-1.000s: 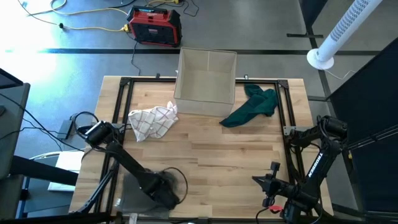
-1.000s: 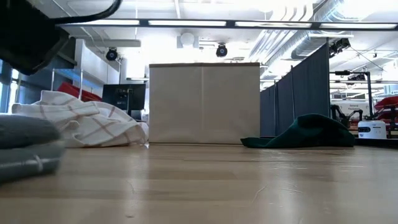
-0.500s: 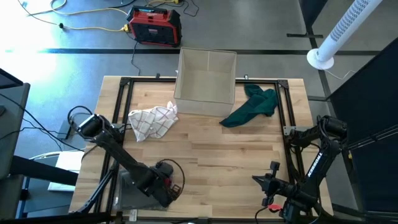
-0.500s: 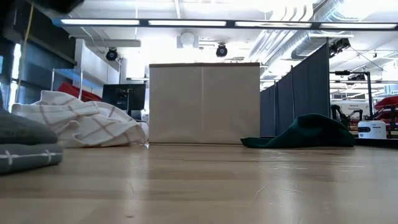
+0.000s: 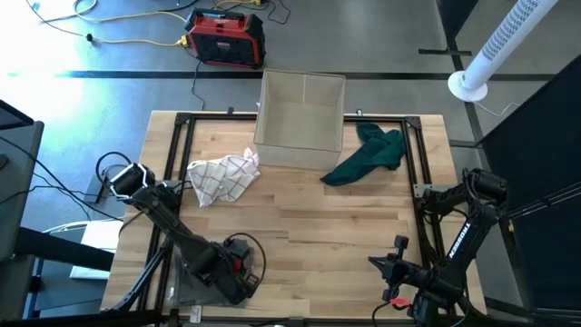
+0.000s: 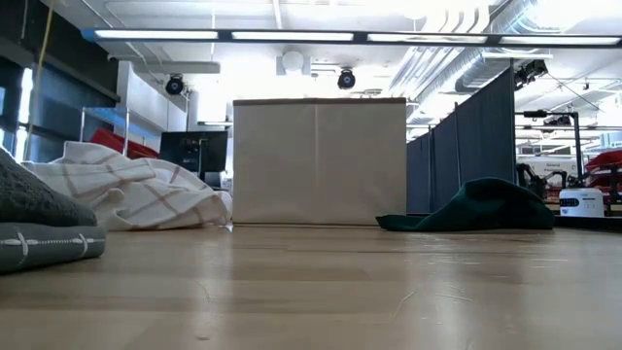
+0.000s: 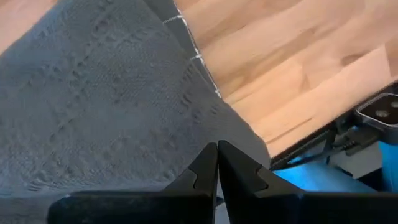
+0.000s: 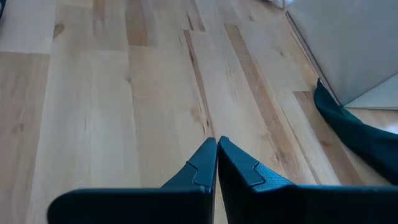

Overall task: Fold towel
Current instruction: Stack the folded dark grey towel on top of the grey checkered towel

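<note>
High view: the grey towel (image 5: pixel 195 272) lies at the near left corner of the surface (image 5: pixel 300 227), with the left end effector (image 5: pixel 238 265) right over its right-hand part. In the left wrist view its fingers (image 7: pixel 202 168) are pressed together above the grey weave, gripping nothing visible. The right end effector (image 5: pixel 392 263) waits at the near right, also closed and empty, well apart from the towel. So the left arm is the nearer one. A checked cloth (image 5: pixel 222 175), green cloth (image 5: pixel 368 154) and box (image 5: pixel 300 109) sit farther back.
</note>
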Robot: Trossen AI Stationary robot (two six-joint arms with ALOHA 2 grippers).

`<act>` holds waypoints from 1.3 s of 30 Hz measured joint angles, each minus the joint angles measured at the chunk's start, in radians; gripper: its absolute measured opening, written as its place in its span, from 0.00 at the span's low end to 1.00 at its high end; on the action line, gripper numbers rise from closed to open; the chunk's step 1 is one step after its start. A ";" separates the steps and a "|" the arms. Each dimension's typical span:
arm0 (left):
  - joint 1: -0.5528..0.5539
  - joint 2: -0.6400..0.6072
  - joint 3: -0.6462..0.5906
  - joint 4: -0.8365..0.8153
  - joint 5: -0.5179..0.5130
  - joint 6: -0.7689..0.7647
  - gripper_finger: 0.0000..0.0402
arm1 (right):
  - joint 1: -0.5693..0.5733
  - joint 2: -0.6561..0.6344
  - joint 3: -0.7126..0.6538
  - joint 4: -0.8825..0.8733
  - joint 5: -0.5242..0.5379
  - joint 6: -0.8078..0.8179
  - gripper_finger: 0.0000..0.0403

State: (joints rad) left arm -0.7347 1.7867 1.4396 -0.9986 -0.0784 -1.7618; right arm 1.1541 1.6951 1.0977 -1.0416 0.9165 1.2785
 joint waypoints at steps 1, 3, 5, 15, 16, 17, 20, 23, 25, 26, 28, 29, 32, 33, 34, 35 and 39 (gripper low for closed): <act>-0.006 0.000 0.011 -0.011 0.000 -0.004 0.03 | 0.000 0.000 0.000 0.000 0.000 0.000 0.00; -0.024 0.000 0.033 -0.035 0.007 -0.048 0.03 | -0.001 0.000 0.000 -0.001 0.000 -0.002 0.00; -0.057 -0.001 0.042 -0.038 0.028 -0.141 0.02 | -0.001 0.000 0.000 -0.003 0.000 -0.002 0.00; -0.249 -0.002 0.061 -0.098 0.090 -0.504 0.06 | -0.002 0.000 0.000 -0.011 0.016 -0.003 0.00; -0.262 -0.001 0.061 -0.115 0.074 -0.504 0.07 | -0.002 0.000 0.000 -0.013 0.021 -0.003 0.00; -0.270 0.003 0.061 -0.135 0.057 -0.505 0.08 | -0.002 0.000 0.000 -0.013 0.022 -0.003 0.00; -0.275 0.027 0.061 -0.206 0.052 -0.513 0.11 | 0.000 0.000 0.000 -0.014 0.023 -0.003 0.00; -0.259 0.039 0.061 -0.253 0.063 -0.508 0.15 | 0.000 0.000 0.000 -0.027 0.023 -0.004 0.00; -0.246 0.045 0.061 -0.256 0.077 -0.490 0.17 | 0.001 0.000 0.000 -0.027 0.023 -0.003 0.00; -0.239 0.048 0.061 -0.258 0.086 -0.482 0.19 | 0.001 0.000 0.000 -0.028 0.023 -0.003 0.00; -0.231 0.049 0.061 -0.267 0.115 -0.457 0.23 | 0.000 0.000 0.000 -0.031 0.023 -0.003 0.00; -0.231 0.048 0.061 -0.275 0.135 -0.450 0.26 | 0.000 0.000 0.000 -0.033 0.023 -0.003 0.00; -0.236 0.048 0.045 -0.296 0.197 -0.473 0.33 | 0.000 0.000 0.000 -0.034 0.023 -0.003 0.00; -0.239 0.048 0.031 -0.286 0.205 -0.479 0.36 | 0.000 0.000 0.000 -0.035 0.023 -0.003 0.00; -0.242 0.048 0.014 -0.265 0.207 -0.483 0.37 | 0.000 0.000 0.000 -0.034 0.023 -0.003 0.00; -0.245 0.048 -0.004 -0.244 0.209 -0.487 0.39 | 0.000 0.000 0.000 -0.033 0.023 -0.002 0.00; -0.256 0.048 -0.075 -0.160 0.219 -0.504 0.46 | 0.000 0.000 0.000 -0.028 0.023 0.002 0.00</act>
State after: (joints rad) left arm -0.9904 1.8347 1.3642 -1.1588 0.1406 -2.2657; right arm 1.1545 1.6951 1.0977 -1.0692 0.9397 1.2808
